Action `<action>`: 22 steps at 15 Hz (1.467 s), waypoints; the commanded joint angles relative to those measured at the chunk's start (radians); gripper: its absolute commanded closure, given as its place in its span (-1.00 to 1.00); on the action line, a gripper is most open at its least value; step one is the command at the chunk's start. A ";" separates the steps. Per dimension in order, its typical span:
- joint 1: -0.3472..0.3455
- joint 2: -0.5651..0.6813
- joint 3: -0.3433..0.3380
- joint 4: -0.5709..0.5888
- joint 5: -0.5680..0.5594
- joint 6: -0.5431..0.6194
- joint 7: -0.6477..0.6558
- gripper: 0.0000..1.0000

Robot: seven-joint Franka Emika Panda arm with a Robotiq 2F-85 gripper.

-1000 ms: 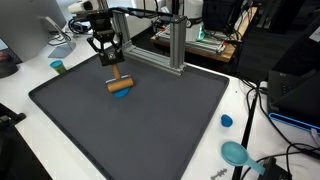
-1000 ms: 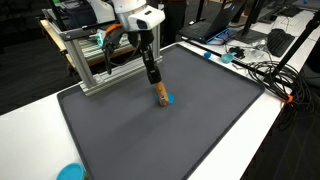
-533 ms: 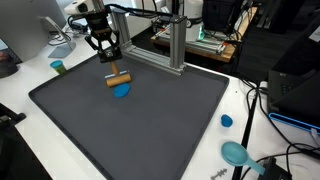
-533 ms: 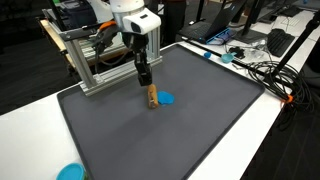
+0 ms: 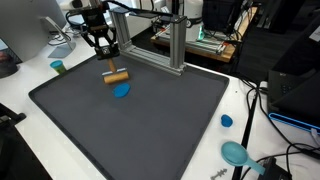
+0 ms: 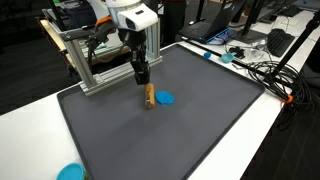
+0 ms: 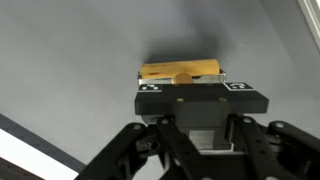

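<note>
My gripper (image 5: 109, 62) (image 6: 144, 82) is shut on a short wooden roller (image 5: 117, 75) (image 6: 149, 96) and holds it just above the dark grey mat (image 5: 150, 135) (image 6: 200, 130). A flat blue disc (image 5: 122, 90) (image 6: 164, 99) lies on the mat right beside the roller, uncovered. In the wrist view the wooden roller (image 7: 182, 71) juts out crosswise past the gripper (image 7: 195, 86), over bare grey mat (image 7: 80, 50). The disc does not show there.
An aluminium frame (image 5: 176, 45) (image 6: 88, 62) stands along the mat's far edge, close to the arm. On the white table sit a small teal cup (image 5: 58, 67), a blue cap (image 5: 226, 121) and a teal object (image 5: 235, 153) (image 6: 70, 172). Cables (image 6: 262, 70) lie beside the mat.
The gripper has carried the wooden roller up and away from the blue disc, toward the aluminium frame. The disc stayed on the mat and now shows fully.
</note>
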 commanded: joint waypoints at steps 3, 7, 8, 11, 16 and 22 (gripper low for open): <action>0.075 -0.167 0.035 -0.062 -0.067 -0.001 0.114 0.57; 0.145 -0.259 0.039 -0.042 -0.187 -0.142 0.359 0.57; 0.152 -0.280 0.048 -0.028 -0.158 -0.213 0.363 0.57; 0.169 -0.356 0.048 -0.023 -0.034 -0.346 0.353 0.57; 0.183 -0.389 0.027 -0.040 0.038 -0.333 0.345 0.07; 0.187 -0.364 0.035 -0.132 0.112 -0.091 0.478 0.57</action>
